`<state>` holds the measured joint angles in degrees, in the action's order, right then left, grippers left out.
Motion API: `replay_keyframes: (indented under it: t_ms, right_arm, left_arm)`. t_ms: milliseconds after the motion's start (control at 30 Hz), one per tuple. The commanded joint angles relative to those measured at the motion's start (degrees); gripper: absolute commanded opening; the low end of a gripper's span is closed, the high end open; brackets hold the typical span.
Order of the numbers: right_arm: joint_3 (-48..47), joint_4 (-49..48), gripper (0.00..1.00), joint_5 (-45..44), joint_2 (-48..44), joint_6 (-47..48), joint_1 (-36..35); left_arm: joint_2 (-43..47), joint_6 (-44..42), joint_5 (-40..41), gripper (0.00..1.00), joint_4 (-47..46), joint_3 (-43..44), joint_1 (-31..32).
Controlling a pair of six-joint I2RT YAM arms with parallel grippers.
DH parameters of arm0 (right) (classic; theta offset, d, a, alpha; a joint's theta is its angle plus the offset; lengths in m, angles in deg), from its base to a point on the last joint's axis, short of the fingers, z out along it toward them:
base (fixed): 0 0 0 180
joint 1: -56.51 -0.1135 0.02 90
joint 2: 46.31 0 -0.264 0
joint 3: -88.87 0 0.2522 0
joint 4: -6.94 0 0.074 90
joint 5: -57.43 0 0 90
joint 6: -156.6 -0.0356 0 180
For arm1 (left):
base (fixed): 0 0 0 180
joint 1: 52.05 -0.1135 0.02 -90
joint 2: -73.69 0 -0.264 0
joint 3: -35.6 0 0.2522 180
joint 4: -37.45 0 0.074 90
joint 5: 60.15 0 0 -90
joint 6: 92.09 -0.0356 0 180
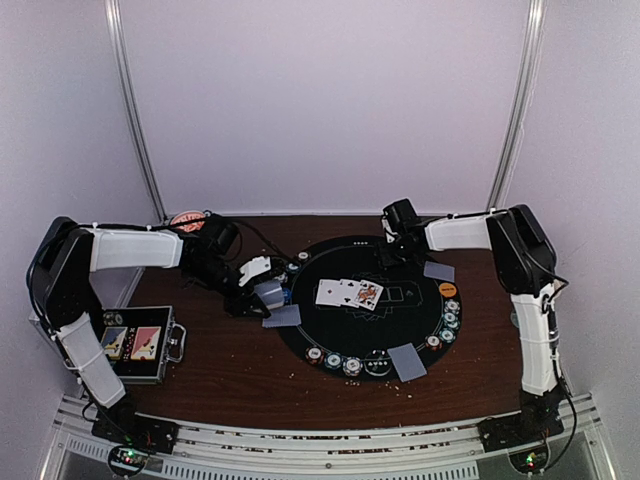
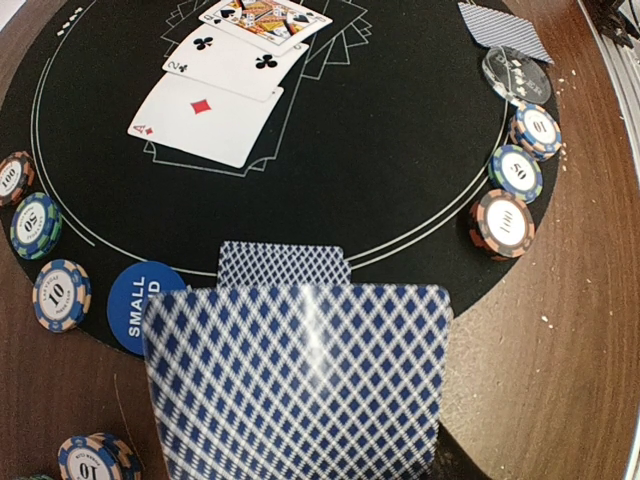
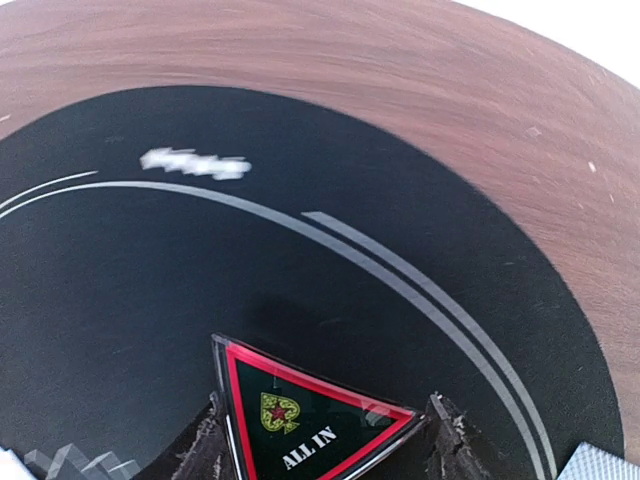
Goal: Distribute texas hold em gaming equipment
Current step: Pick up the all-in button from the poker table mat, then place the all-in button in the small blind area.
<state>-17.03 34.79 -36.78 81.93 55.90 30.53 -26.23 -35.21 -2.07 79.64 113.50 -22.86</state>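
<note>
Cards (image 1: 348, 293), chips (image 1: 340, 362) already on the mat (image 1: 405, 322); left end effector (image 1: 264, 288) grips the deck (image 2: 300, 390), right end effector (image 3: 328, 410) the unplaced button (image 3: 290, 428).

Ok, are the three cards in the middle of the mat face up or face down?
Face up. The left wrist view shows their printed sides: ace of diamonds, two of clubs and a court card.
</note>
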Motion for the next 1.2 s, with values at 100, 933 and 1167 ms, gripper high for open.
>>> replay_keyframes:
  t_ms: [100,933,1167]
  right_arm:
    - [0.26,-0.29,0.52,1.74,-7.74,7.66,-6.01]
    - [-13.30,-0.80,0.51,7.18,3.87,16.57,-18.78]
    - [-15.24,0.19,0.52,7.11,6.37,17.55,-20.18]
  left_arm:
    - [0.42,-0.27,-0.62,0.48,-1.17,0.84,0.05]
    - [1.12,-0.36,-0.97,0.48,-1.12,0.64,-0.09]
    - [1.21,-0.36,-1.05,0.48,-1.09,0.64,-0.06]
